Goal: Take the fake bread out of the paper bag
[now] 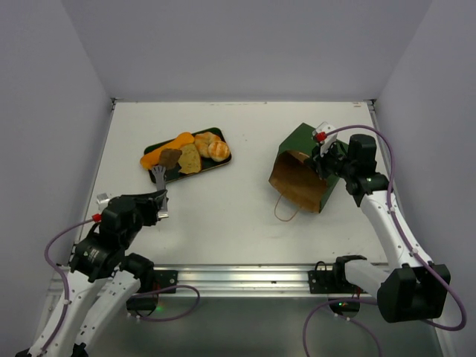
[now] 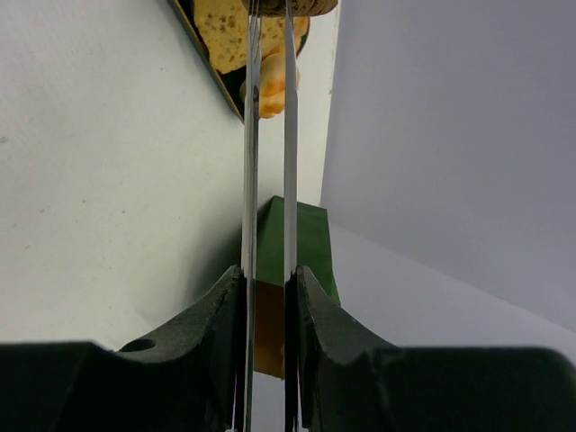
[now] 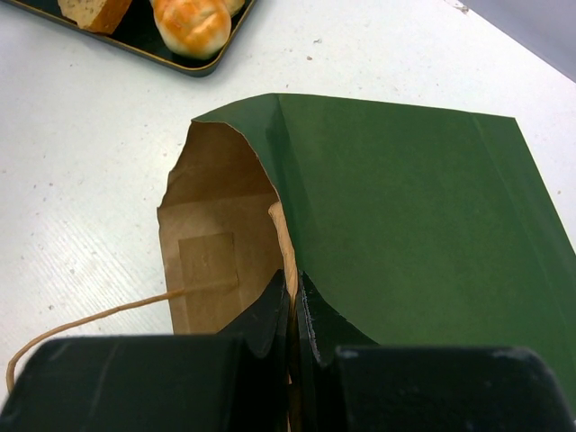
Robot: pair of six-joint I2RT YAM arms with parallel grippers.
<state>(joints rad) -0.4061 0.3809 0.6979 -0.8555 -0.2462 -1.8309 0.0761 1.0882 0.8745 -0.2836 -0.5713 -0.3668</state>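
The fake bread lies on a dark green tray (image 1: 224, 158): orange loaf (image 1: 165, 151), dark brown chunk (image 1: 170, 157), tan slice (image 1: 190, 159), round rolls (image 1: 212, 146). My left gripper (image 1: 158, 201) is shut on thin metal tongs (image 1: 158, 176). The tongs' tips reach the dark brown chunk (image 2: 301, 5) at the tray's near edge. The paper bag (image 1: 305, 167) lies on its side, mouth toward the front left. My right gripper (image 3: 295, 288) is shut on the mouth's upper edge. The brown inside (image 3: 216, 225) shows no bread.
The bag's twine handle (image 1: 285, 212) loops onto the table in front of the mouth. White walls close the table at the back and both sides. The bag also shows far off in the left wrist view (image 2: 310, 238).
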